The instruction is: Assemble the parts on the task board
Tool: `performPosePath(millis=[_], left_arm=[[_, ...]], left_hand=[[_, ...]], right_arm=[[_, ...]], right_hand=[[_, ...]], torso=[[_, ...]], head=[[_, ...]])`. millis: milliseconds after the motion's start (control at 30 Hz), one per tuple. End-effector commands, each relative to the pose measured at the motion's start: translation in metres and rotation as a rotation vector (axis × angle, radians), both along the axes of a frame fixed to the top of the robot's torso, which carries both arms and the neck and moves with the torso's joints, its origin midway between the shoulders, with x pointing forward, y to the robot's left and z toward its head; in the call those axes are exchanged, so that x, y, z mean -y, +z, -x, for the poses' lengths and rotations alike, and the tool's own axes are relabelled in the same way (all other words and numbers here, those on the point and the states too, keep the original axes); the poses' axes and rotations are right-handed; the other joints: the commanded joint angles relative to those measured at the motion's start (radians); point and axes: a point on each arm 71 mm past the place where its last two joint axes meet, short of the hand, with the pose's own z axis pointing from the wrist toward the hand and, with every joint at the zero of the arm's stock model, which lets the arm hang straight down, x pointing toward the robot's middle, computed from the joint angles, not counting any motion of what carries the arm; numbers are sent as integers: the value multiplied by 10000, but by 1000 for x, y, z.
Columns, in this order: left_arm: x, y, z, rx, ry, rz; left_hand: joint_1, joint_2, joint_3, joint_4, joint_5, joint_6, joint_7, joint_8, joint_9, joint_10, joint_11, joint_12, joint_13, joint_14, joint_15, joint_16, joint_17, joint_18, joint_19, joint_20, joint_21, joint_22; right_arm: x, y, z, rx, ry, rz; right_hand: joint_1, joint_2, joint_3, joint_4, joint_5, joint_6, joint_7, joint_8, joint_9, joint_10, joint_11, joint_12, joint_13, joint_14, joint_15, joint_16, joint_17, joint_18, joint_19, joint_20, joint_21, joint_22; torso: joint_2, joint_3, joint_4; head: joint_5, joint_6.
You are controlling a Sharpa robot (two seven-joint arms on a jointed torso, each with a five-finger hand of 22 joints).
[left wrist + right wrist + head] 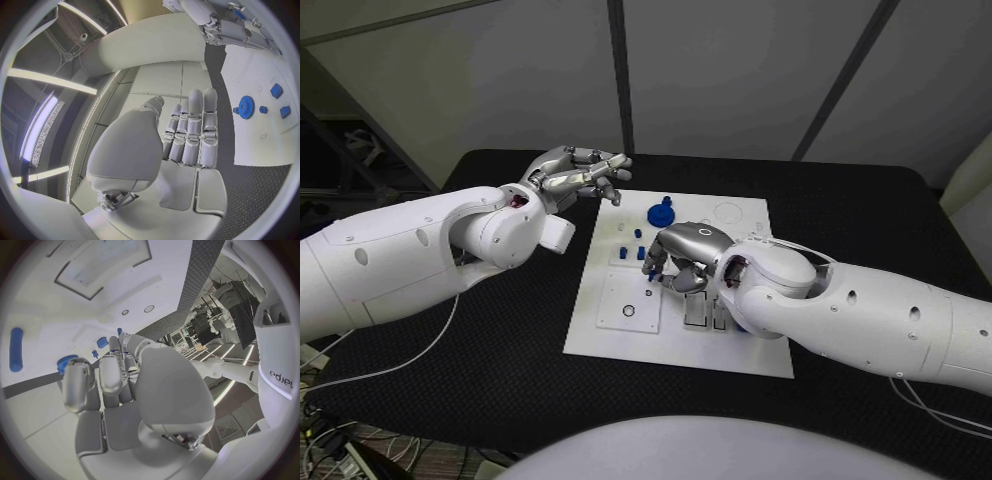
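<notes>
Left hand (578, 175) raised, empty; right hand (681, 255) lowered, fingers down

A flat white plastic task board (678, 345) is lying on a black textured counter (862, 210), carrying a round blue toothed gear (661, 212) and small blue block parts (620, 256), as two silver metal hands (682, 262) are gleaming above.

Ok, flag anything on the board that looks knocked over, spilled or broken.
Nothing stands out. The task board lies flat on the table; the blue gear and small blue parts sit on it. The right hand covers part of it.
</notes>
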Motion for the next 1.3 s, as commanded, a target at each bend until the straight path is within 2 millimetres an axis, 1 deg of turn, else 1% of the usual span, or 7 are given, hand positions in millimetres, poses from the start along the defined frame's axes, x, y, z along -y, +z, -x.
performPosePath(millis=[33, 100, 233, 667, 867, 1300], left_arm=[[3, 2, 0, 136, -252, 200], [3, 3, 0, 152, -307, 229], [3, 3, 1, 171, -384, 269], [6, 3, 0, 191, -463, 313], [6, 3, 0, 181, -462, 307], [6, 3, 0, 157, -460, 293]], left_hand=[[38, 25, -77, 2, -10, -77, -20, 65, -13, -63, -4, 38, 16, -66, -4, -68, -17, -128, 34, 38, -58, -14], [38, 25, -79, 2, -10, -79, -20, 66, -13, -65, -3, 40, 16, -67, -3, -68, -18, -128, 34, 38, -60, -15], [39, 25, -88, 3, -10, -86, -19, 69, -14, -73, -2, 46, 17, -72, -1, -69, -20, -128, 31, 40, -64, -18], [41, 19, -111, 3, -11, -106, -17, 75, -17, -93, 2, 58, 18, -84, 3, -73, -25, -129, 25, 44, -76, -26], [41, 19, -111, 3, -11, -106, -17, 75, -17, -93, 2, 58, 18, -84, 3, -73, -25, -129, 25, 44, -76, -26], [41, 19, -111, 3, -11, -106, -17, 75, -17, -93, 2, 58, 18, -84, 3, -73, -25, -129, 25, 44, -76, -26]], right_arm=[[-3, -2, 2, -116, 248, 111], [-4, -4, 4, -162, 309, 128], [-5, -6, 6, -234, 377, 175], [-7, -9, 7, -384, 482, 329], [-7, -10, 7, -427, 480, 385], [-5, -14, 6, -543, 448, 655]], right_hand=[[-128, 11, -6, -55, 34, 75, 16, -51, 3, 42, 11, -38, 3, 409, -24, 51, -8, -105, 62, 22, 67, 765], [-130, 12, -7, -56, 37, 75, 16, -51, 3, 42, 11, -39, 3, 408, -23, 51, -10, -105, 62, 22, 66, 764], [-130, 12, -7, -56, 37, 75, 16, -51, 3, 42, 11, -39, 3, 408, -23, 51, -10, -105, 62, 22, 66, 764], [-141, 12, -12, -62, 52, 72, 18, -57, 2, 40, 12, -45, 1, 408, -22, 54, -14, -106, 65, 22, 72, 771], [-153, 18, -17, -67, 68, 74, 18, -60, 1, 42, 13, -50, 0, 407, -21, 58, -18, -106, 64, 24, 73, 773], [-163, 23, -21, -70, 77, 76, 19, -62, 1, 45, 13, -52, -1, 406, -20, 59, -23, -106, 63, 24, 74, 773]], torso=[[-2, -2, 5], [-5, 6, -7], [2, 2, -19], [-5, 5, -6], [-11, 6, -19], [-5, 0, -13]], head=[[39, -41], [86, -69], [123, -81], [173, -137], [195, -162], [196, -197]])
